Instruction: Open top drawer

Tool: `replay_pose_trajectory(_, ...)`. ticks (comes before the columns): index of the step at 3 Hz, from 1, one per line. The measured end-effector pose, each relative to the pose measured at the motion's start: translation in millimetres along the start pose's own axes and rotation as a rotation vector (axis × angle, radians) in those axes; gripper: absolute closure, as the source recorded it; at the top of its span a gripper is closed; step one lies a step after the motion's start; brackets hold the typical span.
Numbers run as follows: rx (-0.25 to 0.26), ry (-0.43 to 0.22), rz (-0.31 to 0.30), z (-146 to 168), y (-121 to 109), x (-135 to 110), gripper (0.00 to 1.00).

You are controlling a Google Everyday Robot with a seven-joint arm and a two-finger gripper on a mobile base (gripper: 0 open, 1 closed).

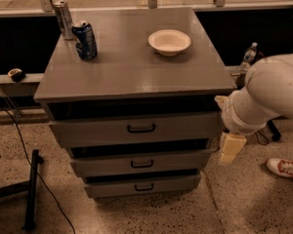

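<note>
The top drawer [102,133] is the widest grey front of three, right under the cabinet top, with a black bar handle [141,128] at its centre. A dark gap shows above its front. Two shorter drawers [141,163] sit below it. My gripper [231,148] is cream-coloured and hangs down beside the cabinet's right side, level with the gap between the top and middle drawers, to the right of the handle and apart from it. My white arm [268,91] reaches in from the right.
On the cabinet top [127,72] stand a white bowl [169,42], a blue can [85,40] and a silver can [64,19]. A water bottle [248,56] and a shoe [284,167] are at the right. A black stand [31,189] with cables is on the floor at the left.
</note>
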State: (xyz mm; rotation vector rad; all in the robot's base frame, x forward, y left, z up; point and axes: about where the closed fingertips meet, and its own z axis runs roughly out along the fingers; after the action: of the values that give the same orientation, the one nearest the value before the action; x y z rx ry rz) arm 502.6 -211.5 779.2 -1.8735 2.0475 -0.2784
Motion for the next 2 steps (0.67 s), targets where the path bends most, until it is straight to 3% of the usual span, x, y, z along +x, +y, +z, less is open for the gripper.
replay_pose_trajectory(1, 0.033, 0.007, -0.161, 35.4, -5.6, 9.4, 0.0)
replay_pose_trajectory(2, 0.042, 0.006, -0.184, 35.7, -7.8, 8.7, 0.0)
